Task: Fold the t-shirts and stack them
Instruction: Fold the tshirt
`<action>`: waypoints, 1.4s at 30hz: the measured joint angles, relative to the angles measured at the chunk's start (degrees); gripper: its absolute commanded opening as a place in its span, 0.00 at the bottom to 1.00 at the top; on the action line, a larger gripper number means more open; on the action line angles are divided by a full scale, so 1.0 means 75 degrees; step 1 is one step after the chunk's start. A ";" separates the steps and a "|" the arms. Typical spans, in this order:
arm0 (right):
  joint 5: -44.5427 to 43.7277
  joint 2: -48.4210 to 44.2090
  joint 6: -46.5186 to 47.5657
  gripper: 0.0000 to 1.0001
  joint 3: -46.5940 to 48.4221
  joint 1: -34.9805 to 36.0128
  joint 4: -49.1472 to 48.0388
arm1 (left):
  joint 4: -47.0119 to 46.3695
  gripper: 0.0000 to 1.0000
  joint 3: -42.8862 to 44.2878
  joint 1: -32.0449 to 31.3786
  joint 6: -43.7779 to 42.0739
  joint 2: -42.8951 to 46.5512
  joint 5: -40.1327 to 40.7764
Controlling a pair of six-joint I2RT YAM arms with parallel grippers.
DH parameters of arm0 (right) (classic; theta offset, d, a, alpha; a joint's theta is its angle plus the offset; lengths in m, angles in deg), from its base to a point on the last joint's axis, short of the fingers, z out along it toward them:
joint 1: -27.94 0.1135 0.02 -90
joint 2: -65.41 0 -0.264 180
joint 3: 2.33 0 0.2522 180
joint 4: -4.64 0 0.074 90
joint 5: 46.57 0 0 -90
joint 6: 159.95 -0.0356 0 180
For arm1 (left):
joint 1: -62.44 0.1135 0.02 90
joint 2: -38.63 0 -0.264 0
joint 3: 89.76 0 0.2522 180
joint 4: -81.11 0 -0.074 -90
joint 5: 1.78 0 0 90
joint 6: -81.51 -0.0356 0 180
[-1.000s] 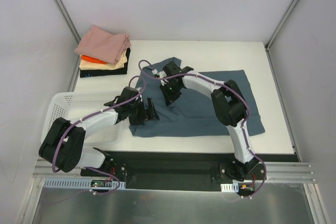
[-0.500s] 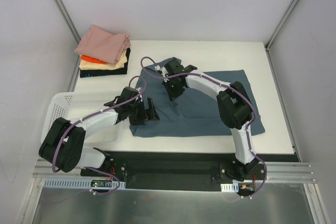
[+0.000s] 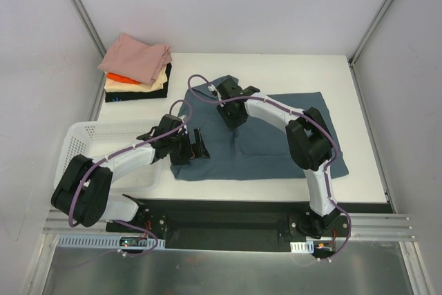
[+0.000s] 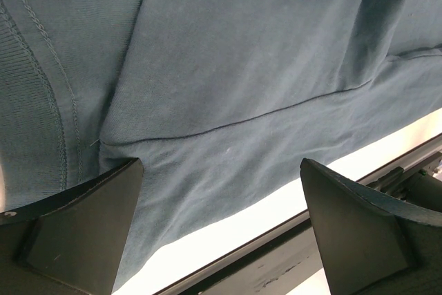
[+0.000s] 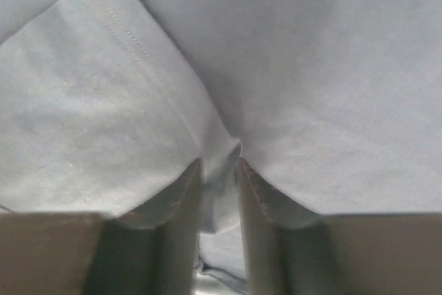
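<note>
The slate-blue t-shirt (image 3: pixel 276 144) lies spread on the white table, its left part bunched. My right gripper (image 3: pixel 233 117) is slightly open and opening at a fold of this shirt (image 5: pixel 219 170) near its upper left. My left gripper (image 3: pixel 195 146) is open over the shirt's near-left corner; its view shows the blue cloth (image 4: pixel 228 88) and hem between the wide-apart fingers (image 4: pixel 76 226). A stack of folded t-shirts sits at the back left: dusty pink (image 3: pixel 137 59) on top, then orange (image 3: pixel 117 78), cream (image 3: pixel 155 85) and black (image 3: pixel 131 94).
A white plastic lattice basket (image 3: pixel 97 144) stands at the left, beside the left arm. The table's near edge and a black rail (image 3: pixel 242 208) run just below the shirt. Grey walls and metal posts enclose the table.
My right gripper has moved right and toward the back with the pinched fold, dragging the shirt's upper-left part along. The left arm has not moved.
</note>
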 measured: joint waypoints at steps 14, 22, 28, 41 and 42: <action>-0.2215 -0.0959 -0.0915 0.96 -0.0731 -0.0134 -0.0149 | 0.0000 0.99 0.0000 0.0000 0.0000 0.0000 0.0000; 0.1883 -0.2212 -0.2442 0.68 -0.2500 -0.2078 -0.2055 | 0.0000 0.99 -0.0009 0.0000 -0.0003 0.0012 0.0000; 0.3348 -0.1740 -0.2879 0.49 -0.2929 -0.2361 -0.2294 | -0.0006 0.99 -0.0079 0.0000 0.0000 0.0096 0.0000; 0.3582 -0.1029 -0.2903 0.37 -0.2684 -0.2049 -0.2025 | -0.0012 0.99 -0.0090 0.0000 0.0000 0.0105 -0.0006; 0.3547 -0.0994 -0.2903 0.35 -0.2643 -0.2037 -0.1988 | -0.0012 0.99 -0.0090 0.0000 0.0000 0.0105 -0.0006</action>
